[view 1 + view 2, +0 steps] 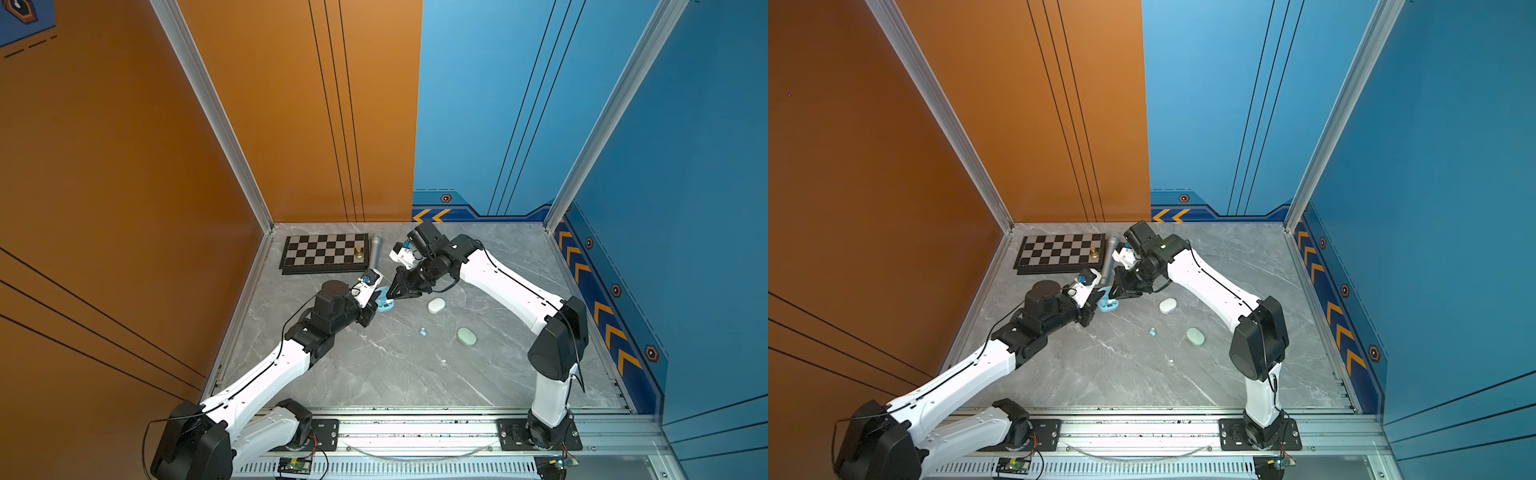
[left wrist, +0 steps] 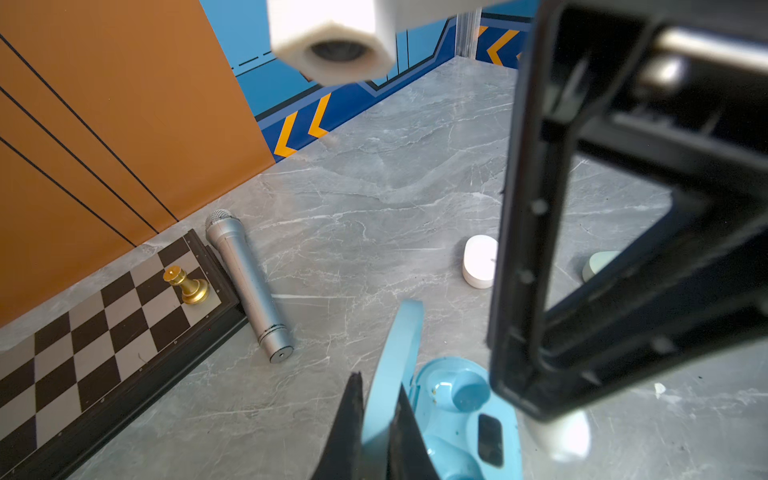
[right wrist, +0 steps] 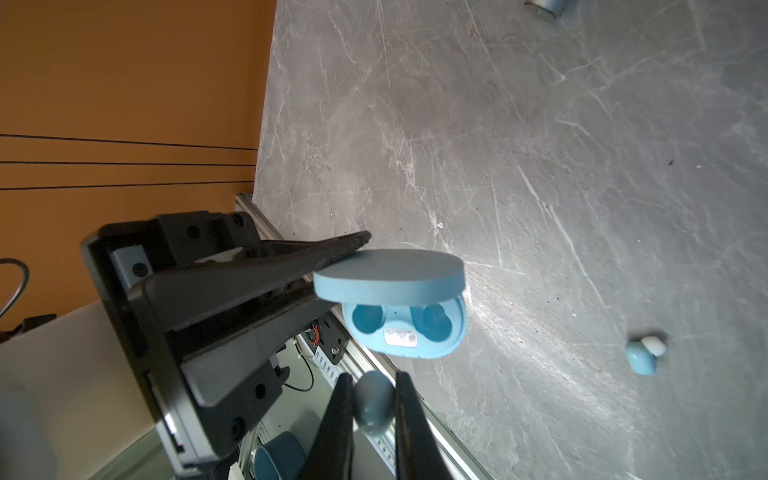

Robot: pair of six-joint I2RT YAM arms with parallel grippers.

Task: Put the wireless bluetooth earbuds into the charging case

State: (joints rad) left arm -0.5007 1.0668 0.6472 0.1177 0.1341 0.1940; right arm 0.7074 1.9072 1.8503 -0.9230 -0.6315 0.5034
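The light blue charging case (image 3: 405, 332) hangs open above the table, both sockets empty. My left gripper (image 2: 378, 384) is shut on its raised lid (image 2: 395, 357) and holds it upright; both top views show this grip (image 1: 376, 302) (image 1: 1098, 301). My right gripper (image 3: 373, 376) is shut on a light blue earbud (image 3: 374, 403) and hovers just beside the case, its tips (image 1: 389, 296) close over the open base (image 1: 385, 306). A second light blue earbud (image 1: 422, 331) (image 3: 642, 357) lies loose on the marble, nearer the front.
A shut white case (image 1: 436, 306) and a shut pale green case (image 1: 466, 336) sit to the right of the blue one. At the back left are a chessboard (image 1: 324, 251) with a gold pawn (image 1: 359, 251) and a silver microphone (image 1: 375, 249).
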